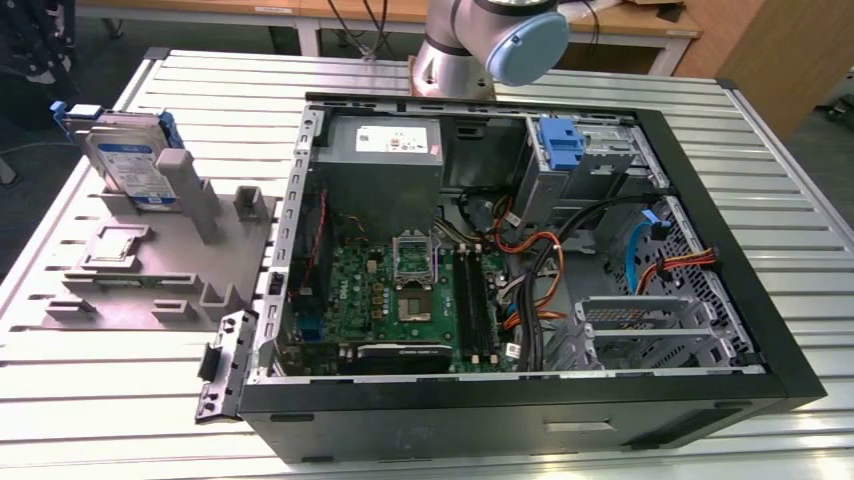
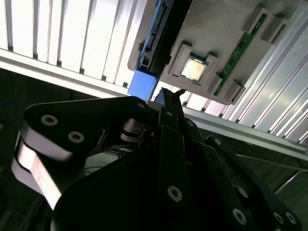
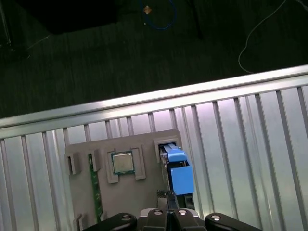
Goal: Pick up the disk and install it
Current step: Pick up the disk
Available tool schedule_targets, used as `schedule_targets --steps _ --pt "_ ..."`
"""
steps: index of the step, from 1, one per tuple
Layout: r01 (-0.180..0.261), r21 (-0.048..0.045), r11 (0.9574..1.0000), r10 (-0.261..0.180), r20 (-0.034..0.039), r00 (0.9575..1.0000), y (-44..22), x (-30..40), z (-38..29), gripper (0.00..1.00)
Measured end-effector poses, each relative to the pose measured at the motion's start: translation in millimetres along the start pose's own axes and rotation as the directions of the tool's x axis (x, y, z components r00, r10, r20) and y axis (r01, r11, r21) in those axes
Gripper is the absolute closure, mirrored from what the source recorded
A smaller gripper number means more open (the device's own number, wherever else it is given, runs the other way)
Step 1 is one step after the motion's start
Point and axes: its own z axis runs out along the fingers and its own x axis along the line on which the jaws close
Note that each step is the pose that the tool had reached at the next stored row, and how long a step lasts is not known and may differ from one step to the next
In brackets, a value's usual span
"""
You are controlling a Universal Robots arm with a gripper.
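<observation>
Disk: standing on edge in a slot of the grey holder, in the upper part of the exterior view's left, with nothing gripping it.
Facing: thin edge up, broad faces upright, blue-and-white label turned toward the bottom of the exterior view.
Long axis: the upper edge runs across the exterior view from left to right, parallel to the memory stick. Whether that edge or the upright one is the longer, I cannot tell.
Frame: a blue plastic carrier wraps the disk and is brightest at the end nearest the fingertips in both wrist views.
Gripper: hanging well above the holder, over the disk's blue end, touching nothing.
Grip: fingertips pressed together and empty, and the second wrist view shows the same.
Holder's other cargo: a square processor chip sits in its pocket between the memory stick and the disk, apart from both.
Computer case: lying open at the centre of the exterior view on the slatted table, with a green motherboard inside.
Arm: at the top centre of the exterior view, behind the case.
</observation>
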Motion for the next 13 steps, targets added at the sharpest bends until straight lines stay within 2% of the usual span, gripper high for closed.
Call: schedule_targets --steps 2,4,5,13 --pt "0.007 -0.0013 1.0 -0.007 0.013 0.9999 0.0 -0.1 0.9 0.9" --pt "0.013 -0.0045 0.9999 -0.012 0.0329 0.9994 0.2 -0.1 1.5 0.9" --pt "0.013 -0.0045 0.9999 -0.013 0.0375 0.9992 0.5 -0.1 1.7 0.9" --pt "0.013 -0.0045 0.9999 -0.013 0.0375 0.9992 0.9 0.1 1.7 0.9"
